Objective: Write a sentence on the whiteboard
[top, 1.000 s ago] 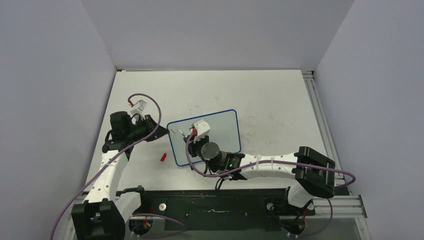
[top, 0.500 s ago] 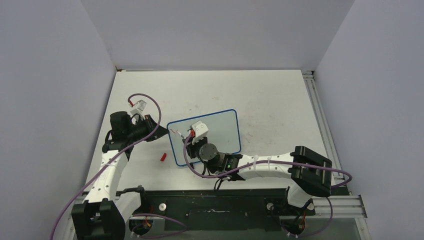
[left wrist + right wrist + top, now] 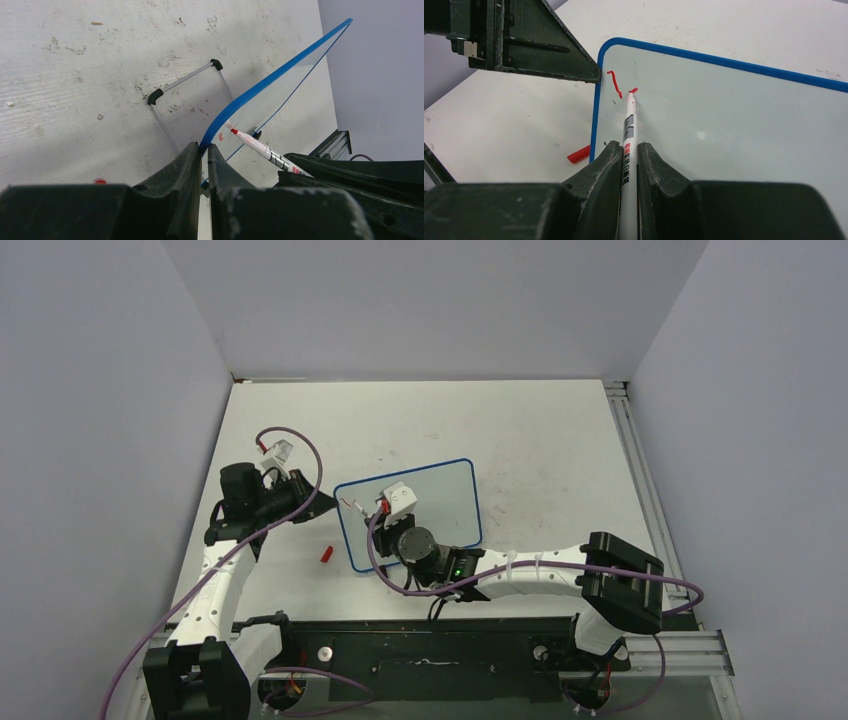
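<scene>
The whiteboard (image 3: 450, 495), glossy white with a blue frame, stands tilted on the table. My left gripper (image 3: 204, 146) is shut on the whiteboard's left edge (image 3: 280, 75). My right gripper (image 3: 628, 146) is shut on a white red-tipped marker (image 3: 629, 120), whose tip touches the board (image 3: 734, 115) near its upper left corner. Of the sentence, only a short curved red stroke (image 3: 614, 82) and a small red mark at the tip show. The marker also shows in the left wrist view (image 3: 260, 149). From above, the right gripper (image 3: 385, 512) is over the board's left part.
The red marker cap (image 3: 326, 554) lies on the table just left of the board, also in the right wrist view (image 3: 579, 155). The board's wire stand with black feet (image 3: 185, 85) rests on the scuffed table behind it. Aluminium rails (image 3: 640, 490) run along the right edge.
My right wrist and forearm have shifted slightly to the left with the marker on the board. The left arm and the board have not moved.
</scene>
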